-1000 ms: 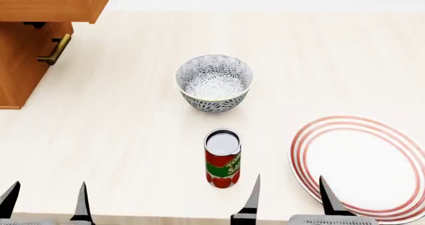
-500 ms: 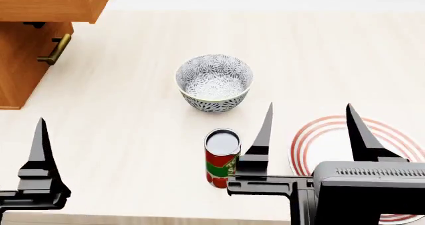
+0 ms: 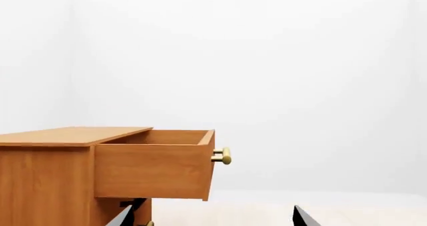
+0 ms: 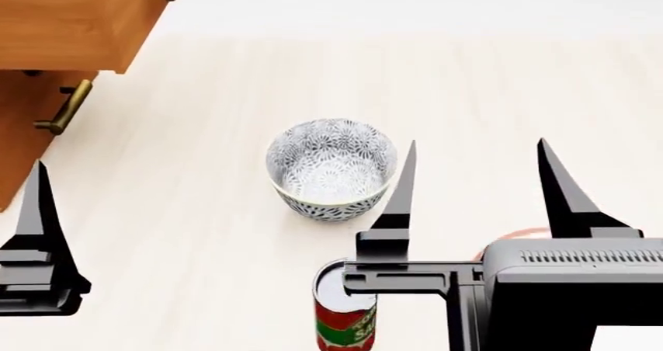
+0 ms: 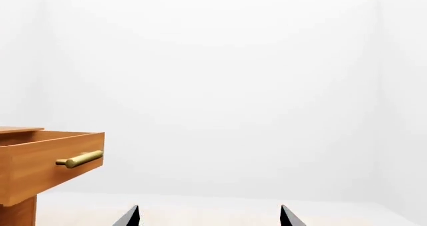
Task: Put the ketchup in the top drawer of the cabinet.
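The ketchup (image 4: 345, 324) stands upright on the light table near the front edge, its lid partly hidden behind my right gripper. My right gripper (image 4: 477, 144) is open and empty, raised above the can, with its left finger (image 4: 399, 203) over it. In its wrist view the right gripper (image 5: 209, 216) has its tips wide apart. My left gripper (image 3: 211, 216) is open and empty; only one finger (image 4: 39, 219) shows at the head view's left edge. The top drawer (image 4: 62, 21) stands pulled out of the cabinet (image 4: 19, 126) at the far left; it also shows in both wrist views (image 3: 153, 168) (image 5: 47, 161).
A patterned grey-and-white bowl (image 4: 331, 167) sits straight behind the can. A red-ringed plate's rim (image 4: 518, 235) peeks out behind my right gripper. The lower drawer's brass handle (image 4: 62, 106) juts out below the open drawer.
Both grippers have risen into the head view from the bottom edge. The view has shifted, so the bowl and can sit lower and the open drawer shows more.
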You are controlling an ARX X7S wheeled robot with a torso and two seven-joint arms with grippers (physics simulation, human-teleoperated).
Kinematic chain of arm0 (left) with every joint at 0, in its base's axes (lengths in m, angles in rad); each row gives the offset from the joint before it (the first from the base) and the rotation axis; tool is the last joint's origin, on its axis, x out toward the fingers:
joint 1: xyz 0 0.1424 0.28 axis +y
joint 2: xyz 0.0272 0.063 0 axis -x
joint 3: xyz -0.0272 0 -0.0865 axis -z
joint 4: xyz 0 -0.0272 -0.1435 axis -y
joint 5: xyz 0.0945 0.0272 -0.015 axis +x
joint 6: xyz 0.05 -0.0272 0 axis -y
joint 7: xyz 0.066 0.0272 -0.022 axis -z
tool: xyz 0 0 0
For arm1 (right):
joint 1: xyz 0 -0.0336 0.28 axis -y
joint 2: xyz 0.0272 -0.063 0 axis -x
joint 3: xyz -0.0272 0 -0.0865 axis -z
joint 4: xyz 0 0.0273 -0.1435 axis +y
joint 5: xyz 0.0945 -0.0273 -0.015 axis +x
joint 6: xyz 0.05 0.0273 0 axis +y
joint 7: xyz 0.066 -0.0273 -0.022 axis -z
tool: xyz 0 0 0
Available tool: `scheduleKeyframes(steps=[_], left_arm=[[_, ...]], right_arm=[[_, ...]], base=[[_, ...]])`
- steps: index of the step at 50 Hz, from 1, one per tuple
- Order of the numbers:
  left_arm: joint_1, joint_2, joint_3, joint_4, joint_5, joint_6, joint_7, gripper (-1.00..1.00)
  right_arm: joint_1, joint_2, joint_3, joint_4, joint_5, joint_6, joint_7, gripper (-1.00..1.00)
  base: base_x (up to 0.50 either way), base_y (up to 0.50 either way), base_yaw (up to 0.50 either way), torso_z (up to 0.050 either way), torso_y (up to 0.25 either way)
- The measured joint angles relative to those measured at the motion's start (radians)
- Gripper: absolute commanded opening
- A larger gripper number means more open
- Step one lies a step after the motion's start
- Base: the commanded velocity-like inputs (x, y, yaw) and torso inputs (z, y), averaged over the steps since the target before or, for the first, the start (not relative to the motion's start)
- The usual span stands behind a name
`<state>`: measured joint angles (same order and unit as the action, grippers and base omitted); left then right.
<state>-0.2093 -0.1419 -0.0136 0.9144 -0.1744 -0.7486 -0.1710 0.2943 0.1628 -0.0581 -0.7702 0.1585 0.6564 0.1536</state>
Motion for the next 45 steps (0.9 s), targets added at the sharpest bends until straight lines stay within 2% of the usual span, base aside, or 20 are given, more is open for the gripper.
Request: scheduleKeyframes(steps=[31,37,45], left_arm=[[0.002,-0.024,0.008,-0.011,-0.023,0.012,-0.027,1.00],[0.003,-0.027,0.012,-0.018,-0.026,0.019,-0.031,1.00],[0.004,-0.032,0.023,-0.026,-0.026,0.023,-0.040,1.00]], right_arm=[[0.004,0.016,-0.014,0.022,0.017,-0.010,0.024,1.00],[-0.004,0.015,-0.007,0.032,0.030,-0.042,0.020,1.00],[-0.008,0.024,-0.006,0.038,0.036,-0.046,0.022,1.00]], base=[[0.42,0.00,0.00,0.000,0.000],[0.00,0.00,0.00,0.000,0.000],[0.00,0.50,0.00,0.000,0.000]])
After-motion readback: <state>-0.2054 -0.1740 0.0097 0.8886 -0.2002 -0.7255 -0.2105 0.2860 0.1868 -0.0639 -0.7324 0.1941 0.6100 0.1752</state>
